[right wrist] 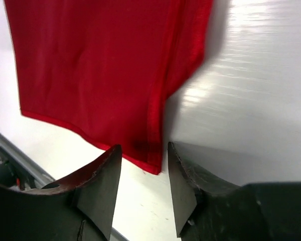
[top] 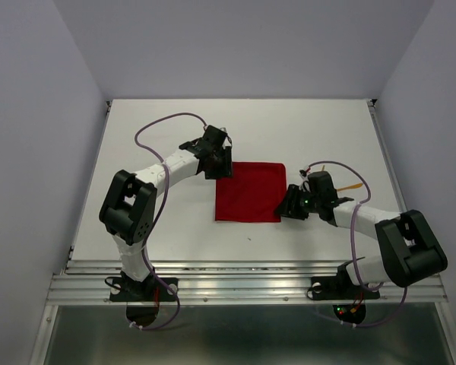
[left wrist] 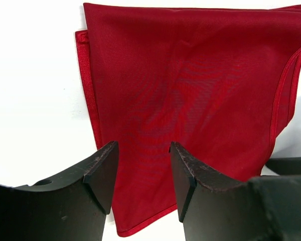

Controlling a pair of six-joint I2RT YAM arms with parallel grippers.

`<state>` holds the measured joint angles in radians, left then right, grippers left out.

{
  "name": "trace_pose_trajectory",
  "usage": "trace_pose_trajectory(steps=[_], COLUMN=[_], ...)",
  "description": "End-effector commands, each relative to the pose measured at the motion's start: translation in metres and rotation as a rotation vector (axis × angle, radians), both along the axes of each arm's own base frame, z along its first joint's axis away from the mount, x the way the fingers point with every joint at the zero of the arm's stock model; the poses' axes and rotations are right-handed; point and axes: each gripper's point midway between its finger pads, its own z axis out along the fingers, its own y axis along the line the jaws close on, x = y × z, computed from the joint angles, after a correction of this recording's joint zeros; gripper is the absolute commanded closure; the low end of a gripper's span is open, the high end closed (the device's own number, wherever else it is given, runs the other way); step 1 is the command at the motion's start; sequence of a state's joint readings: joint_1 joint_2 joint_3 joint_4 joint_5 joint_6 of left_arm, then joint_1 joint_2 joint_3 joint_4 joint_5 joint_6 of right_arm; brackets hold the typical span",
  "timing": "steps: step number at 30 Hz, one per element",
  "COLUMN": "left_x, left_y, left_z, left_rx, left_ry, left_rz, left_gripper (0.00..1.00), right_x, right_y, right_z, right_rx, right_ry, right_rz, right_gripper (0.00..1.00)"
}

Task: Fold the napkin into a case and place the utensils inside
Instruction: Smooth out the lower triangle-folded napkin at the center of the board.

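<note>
Jaws apart and gripping nothing, the left end effector [top: 219,160] hangs over the 11 o'clock corner of the napkin [top: 249,192], while the right end effector [top: 289,204], likewise open and empty, sits at its 5 o'clock corner. The red cloth lies flat mid-worktop [top: 175,220], doubled hems at its edges suggesting at least one fold is made. It looks too wide for a case, so folding appears to be the step in hand. The next move calls for pinching an edge and drawing it across to narrow the cloth. One orange utensil [top: 353,185] lies at 3 o'clock, well apart; a second cannot be made out.
</note>
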<state>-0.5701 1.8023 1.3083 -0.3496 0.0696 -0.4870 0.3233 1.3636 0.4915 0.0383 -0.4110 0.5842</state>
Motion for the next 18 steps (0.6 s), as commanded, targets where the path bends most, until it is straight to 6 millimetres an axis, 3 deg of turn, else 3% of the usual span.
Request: trace_pose_trajectory(steps=[1,7,11,18], left_x=[0.011,0.007,0.000,-0.006], left_y=[0.000,0.010,0.021,0.046], left_z=[0.022,0.011,-0.002,-0.012], left_rx=[-0.006,0.005,0.028,0.005], left_ry=[-0.056,-0.036,-0.005,0.035], left_rz=[0.008,0.025,0.053,0.133], left_gripper=[0.44,0.44,0.44,0.47], right_x=[0.000,0.010,0.014,0.016], right_y=[0.016,0.010,0.011,0.009], right_z=[0.001,-0.002,0.004,0.007], right_rx=[0.024,-0.022,-0.013,-0.025], right_ry=[-0.025,-0.036,-0.051,-0.062], right_rz=[0.057,0.015,0.012,0.007], right_gripper=[0.56,0.76,0.98,0.99])
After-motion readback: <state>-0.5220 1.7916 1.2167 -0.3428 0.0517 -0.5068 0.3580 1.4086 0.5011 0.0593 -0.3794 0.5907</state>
